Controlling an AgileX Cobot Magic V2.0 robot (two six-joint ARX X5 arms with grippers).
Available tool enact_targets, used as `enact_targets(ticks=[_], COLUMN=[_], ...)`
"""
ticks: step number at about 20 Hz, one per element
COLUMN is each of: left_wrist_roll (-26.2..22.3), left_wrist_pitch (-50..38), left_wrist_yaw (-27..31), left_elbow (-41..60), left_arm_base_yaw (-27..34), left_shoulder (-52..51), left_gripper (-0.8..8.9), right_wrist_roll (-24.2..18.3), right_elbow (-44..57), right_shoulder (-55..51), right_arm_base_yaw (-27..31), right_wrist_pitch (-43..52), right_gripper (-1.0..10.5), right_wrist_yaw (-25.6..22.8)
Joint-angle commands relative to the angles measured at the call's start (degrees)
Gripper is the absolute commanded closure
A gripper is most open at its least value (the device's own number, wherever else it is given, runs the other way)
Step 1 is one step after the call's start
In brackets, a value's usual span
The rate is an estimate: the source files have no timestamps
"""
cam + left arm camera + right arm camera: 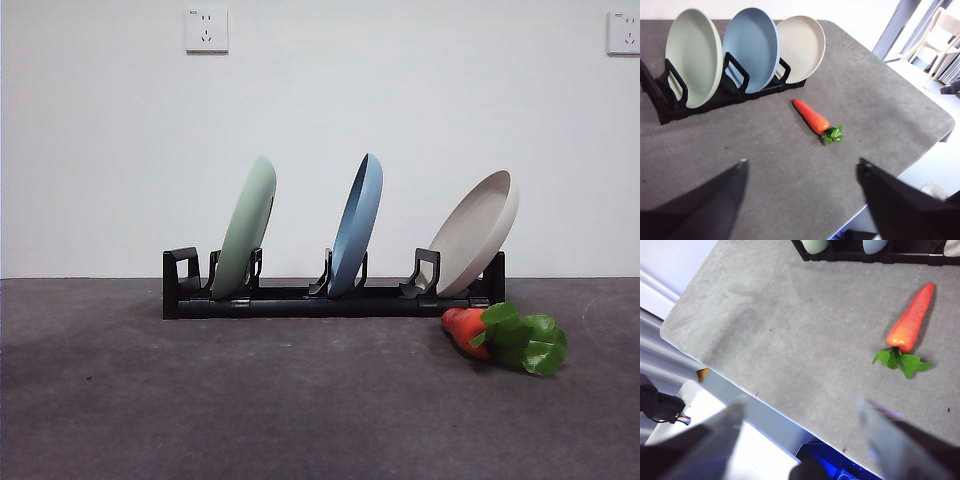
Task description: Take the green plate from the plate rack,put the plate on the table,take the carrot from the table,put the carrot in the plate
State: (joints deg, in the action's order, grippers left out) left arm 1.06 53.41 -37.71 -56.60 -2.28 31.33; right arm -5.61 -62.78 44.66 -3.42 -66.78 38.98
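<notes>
Both grippers hung spread apart, holding nothing, plate in rack, carrot on table.
Left gripper [801, 167] and right gripper [800, 407] sat above the near table [200, 400] edge, open surface ahead. Carrot [505, 335] lay just in front of the rack [320, 300] end, under the beige plate [475, 232], leaves pointing away from it. Green plate [246, 228] stood at the opposite end, blue plate [357, 225] between. Two wall sockets [206, 30] behind, no readable writing.

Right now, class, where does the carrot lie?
In the front view the carrot lies flat on the table at the right, just in front of the plate rack's end under the beige plate, leaves pointing away from the rack.
</notes>
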Motion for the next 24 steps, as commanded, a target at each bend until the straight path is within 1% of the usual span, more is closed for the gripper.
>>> enact_targets(ticks=[1, 3, 6, 11, 15, 19, 22, 24], left_wrist_roll=[-0.17, -0.11, 0.44, 1.53, 1.95, 1.86, 1.62, 0.04], left_wrist_pitch=[-1.92, -5.16, -12.44, -28.09, -42.69, -55.36, -63.54, -65.79], left_wrist_yaw=[-0.04, -0.07, -0.11, 1.22, 9.14, 14.23, 18.93, 20.94], left_elbow=[-0.04, -0.04, -0.04, -0.04, -0.13, -0.15, -0.22, -1.81], left_arm_base_yaw=[0.13, 0.11, -0.63, -5.55, -9.64, -12.44, -14.32, -15.06], left_shoulder=[1.51, 3.85, 9.07, 23.04, 34.6, 45.27, 52.74, 57.86], left_gripper=[1.81, 1.81, 1.81, 1.84, 1.84, 1.84, 1.84, 1.84], right_wrist_roll=[-0.44, -0.44, -0.44, -0.24, -0.24, -0.22, -0.24, -0.24], right_elbow=[-0.09, -0.09, -0.09, -0.09, -0.09, -0.09, -0.09, -0.09], right_shoulder=[-0.02, -0.02, -0.02, -0.02, -0.02, 0.0, 0.39, 0.7], right_arm_base_yaw=[-0.15, -0.15, -0.15, -0.15, -0.15, -0.15, -0.15, -0.15], right_wrist_pitch=[0.04, 0.07, 0.11, 0.11, 0.13, 0.22, 0.28, 0.31], right_gripper=[3.2, 3.2, 3.2, 3.2, 3.2, 3.2, 3.2, 3.2], right_wrist_yaw=[0.07, 0.04, 0.04, -0.11, -0.13, -0.33, -0.35, -0.33])
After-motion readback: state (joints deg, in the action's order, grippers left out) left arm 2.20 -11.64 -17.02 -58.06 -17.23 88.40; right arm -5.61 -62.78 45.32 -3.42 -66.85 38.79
